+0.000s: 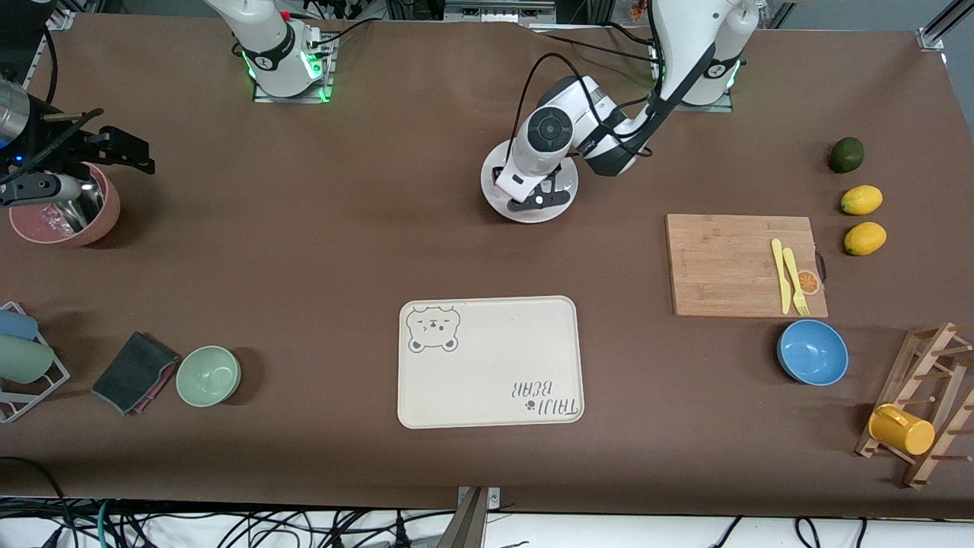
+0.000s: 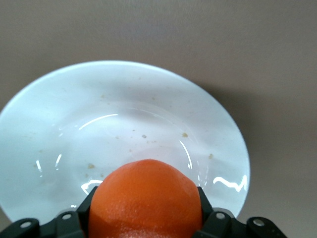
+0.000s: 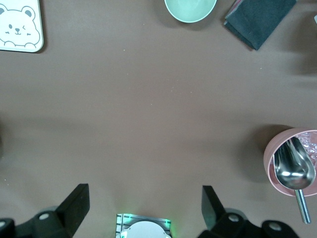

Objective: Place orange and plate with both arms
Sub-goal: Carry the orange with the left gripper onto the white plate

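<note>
A robotics lab staged as a kitchen: two arm bases (image 1: 285, 57) bolted to a brown-covered table (image 1: 304, 251), loose cables (image 1: 190, 525) along its edge, tableware like a bear-printed tray (image 1: 491, 361) and cutting board (image 1: 742, 262) laid out

We see the orange (image 2: 146, 198), small, round and red-orange with faintly dimpled skin, clamped between the dark jaws of the left gripper (image 1: 539, 192), which grips its two sides. It hangs just over the plate (image 2: 124, 129); whether it touches the plate we cannot tell. The plate is round, white and glossy with a shallow rim, dotted with a few small specks, and lies flat on the brown counter (image 1: 342, 251) toward the edge where the arm bases stand, about midway along that edge.
</note>
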